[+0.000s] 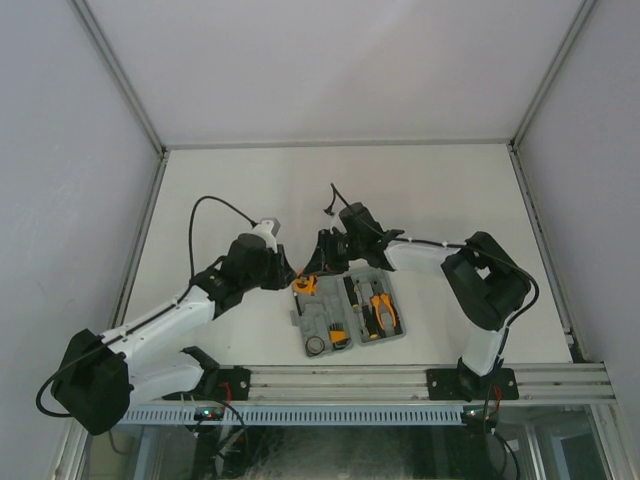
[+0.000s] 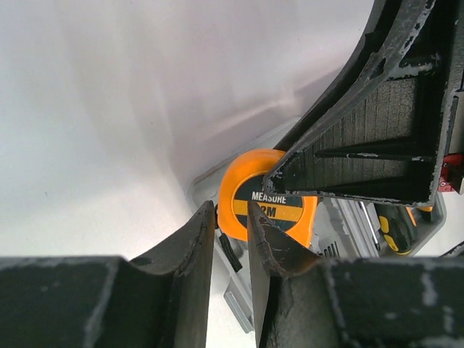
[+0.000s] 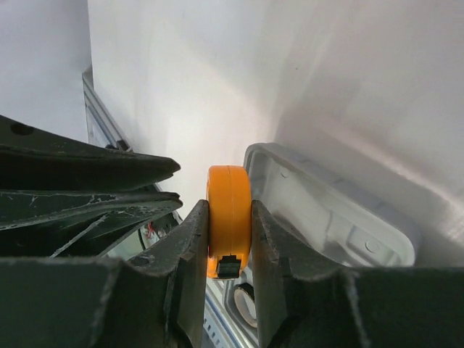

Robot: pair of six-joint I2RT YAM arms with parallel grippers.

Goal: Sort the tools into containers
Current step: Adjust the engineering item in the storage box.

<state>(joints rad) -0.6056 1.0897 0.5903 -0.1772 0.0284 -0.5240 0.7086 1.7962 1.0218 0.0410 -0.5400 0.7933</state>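
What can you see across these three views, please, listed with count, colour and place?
table: one, white, under everything.
tool case: one, grey, open flat at the table's near middle.
tape measure: one, orange, at the case's far left corner, held edge-on.
pliers: one, orange-and-black handles, case's right half.
screwdriver: at least one, black-and-yellow handle, case's right half.
ring: one, dark, left half's near corner.
left gripper: one, black, slightly open, empty, beside the tape measure.
right gripper: one, black, shut on the tape measure.
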